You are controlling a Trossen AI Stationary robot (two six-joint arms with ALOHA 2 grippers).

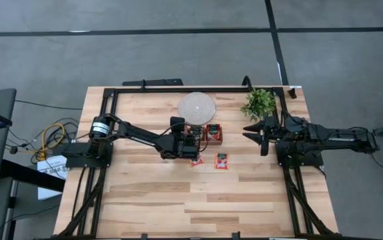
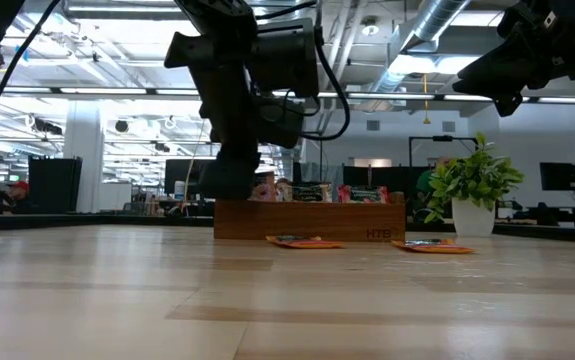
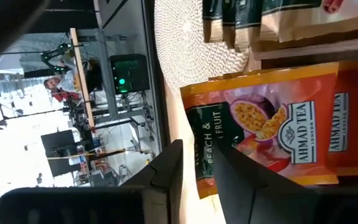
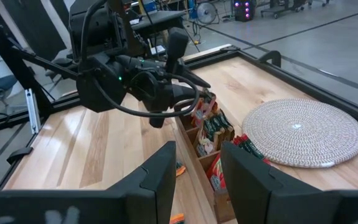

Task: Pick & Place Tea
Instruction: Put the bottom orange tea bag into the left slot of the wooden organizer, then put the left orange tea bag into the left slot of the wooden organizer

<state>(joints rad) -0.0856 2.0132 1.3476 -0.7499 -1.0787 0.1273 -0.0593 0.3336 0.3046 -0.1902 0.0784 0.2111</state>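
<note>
Sachets (image 1: pixel 196 161) like this orange one lying flat on the table beside the wooden tray (image 1: pixel 214 134) look light, thin and slippery, so you should pinch an edge with the left gripper (image 3: pixel 197 168), its jaws now narrowly parted at the tray's left end.

Orange sachet (image 3: pixel 272 124) with dark green band; white woven disc (image 1: pixel 196 105); pale striped wood desk (image 1: pixel 151 193); brown tray (image 2: pixel 312 220).

Left hand (image 1: pixel 194 155) lowered, fingers apart; right hand (image 1: pixel 252 131) raised, open.
</note>
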